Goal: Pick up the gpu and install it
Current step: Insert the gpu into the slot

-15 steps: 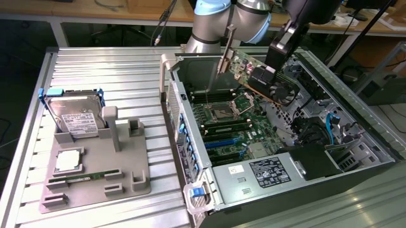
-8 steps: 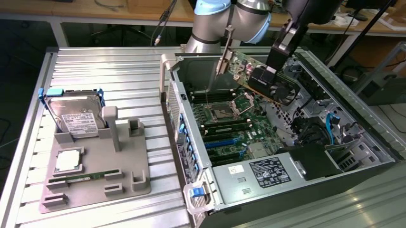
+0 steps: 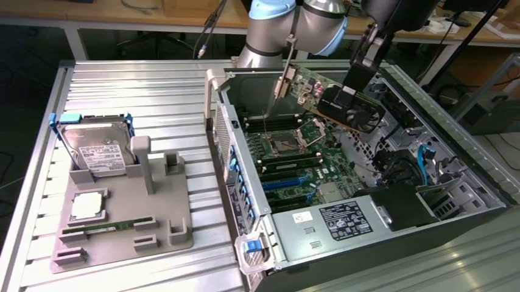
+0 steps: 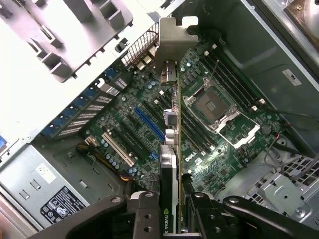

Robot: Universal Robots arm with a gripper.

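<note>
Gripper (image 4: 172, 224) is pinching the gpu (image 4: 173, 124): one finger (image 4: 145, 211) on the fan-shroud side, the other on the circuit-board side, card clamped between them. The grip is at the end away from the silver end bracket (image 4: 175, 40), which leaves the lower connector edge free.

The gpu hangs in the air above the motherboard (image 3: 296, 164), inside the open computer case (image 3: 455, 140), and is not seated in any slot. In the exterior view the card stands on edge and tilted. Its black fan (image 3: 359, 114) faces the exterior camera, and the bracket is toward the case's back wall.

The wrist view looks down the card's top edge. The card runs at a clear angle to the blue expansion slot (image 4: 148, 124) on the motherboard, and sits over the strip between that slot and the CPU socket (image 4: 215, 105). My read is that it's held on edge like this so the connector can go straight down into a slot, with the bracket end meeting the rear openings. It's not lined up over the blue slot yet.

Off the motherboard, outside the case on the exterior view's left, is a grey parts holder (image 3: 162, 201) with a hard drive (image 3: 97, 149) and a memory stick (image 3: 106, 227), untouched.
</note>
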